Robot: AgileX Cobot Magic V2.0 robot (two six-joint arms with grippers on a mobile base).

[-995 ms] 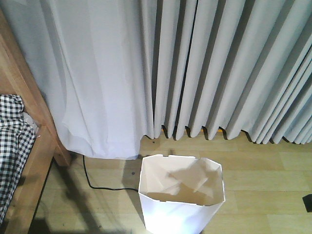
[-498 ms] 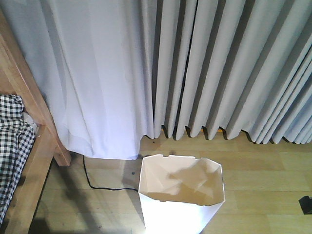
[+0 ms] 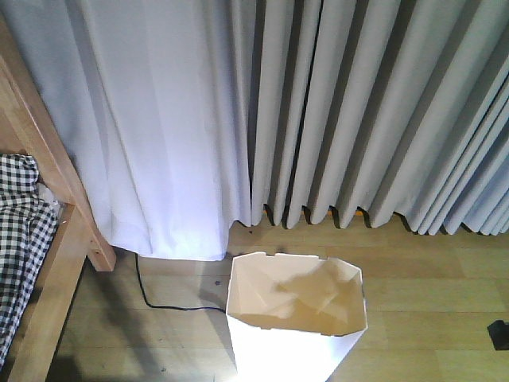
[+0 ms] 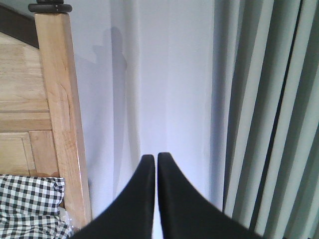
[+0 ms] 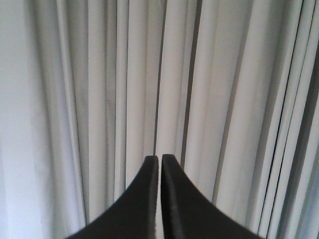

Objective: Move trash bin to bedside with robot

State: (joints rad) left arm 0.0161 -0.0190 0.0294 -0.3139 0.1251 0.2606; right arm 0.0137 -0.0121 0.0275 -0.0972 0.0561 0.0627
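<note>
The white trash bin (image 3: 294, 350) with a cream inside stands on the wooden floor at the bottom centre of the front view, empty. The light wooden bed frame (image 3: 48, 183) with gingham bedding (image 3: 20, 239) is at the left edge, a short way left of the bin. It also shows in the left wrist view as a wooden post (image 4: 62, 119) with gingham bedding (image 4: 30, 206) below. My left gripper (image 4: 155, 157) is shut and empty, facing the curtain. My right gripper (image 5: 160, 158) is shut and empty, facing curtain folds. Neither gripper shows in the front view.
Grey floor-length curtains (image 3: 334, 111) hang across the back. A black cable (image 3: 159, 298) runs on the floor between bed and bin. A small black object (image 3: 499, 334) lies at the right edge.
The view has not shifted: the bin, the bed frame and curtain look the same as before. The black object at the right edge has slipped down.
</note>
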